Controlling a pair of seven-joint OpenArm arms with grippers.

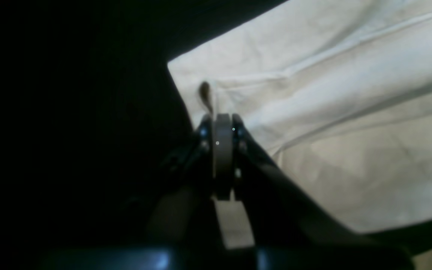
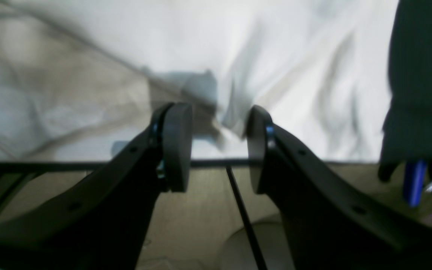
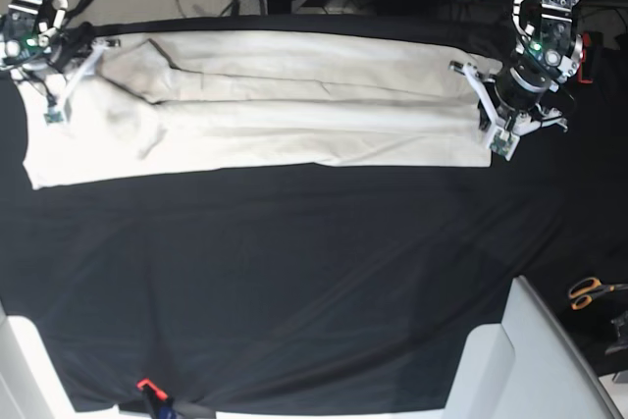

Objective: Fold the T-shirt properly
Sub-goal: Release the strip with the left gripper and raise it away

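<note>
We see the cream cotton T-shirt (image 3: 265, 110) folded into a long band along the black-clothed surface's (image 3: 294, 272) far edge, left fingers (image 1: 223, 123) pinching its hem, right fingers (image 2: 176, 146) spread apart, holding nothing

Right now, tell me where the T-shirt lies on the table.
In the base view the T-shirt lies stretched as a long band across the far part of the black table cloth, its ends at the left gripper and the right gripper.

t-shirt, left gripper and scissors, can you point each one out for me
T-shirt (image 3: 294, 115), base view, middle of the folded cloth.
left gripper (image 1: 221, 120), left wrist view, tips of the closed fingers at the cloth's edge.
scissors (image 3: 589, 290), base view, orange handles at the right edge.
</note>
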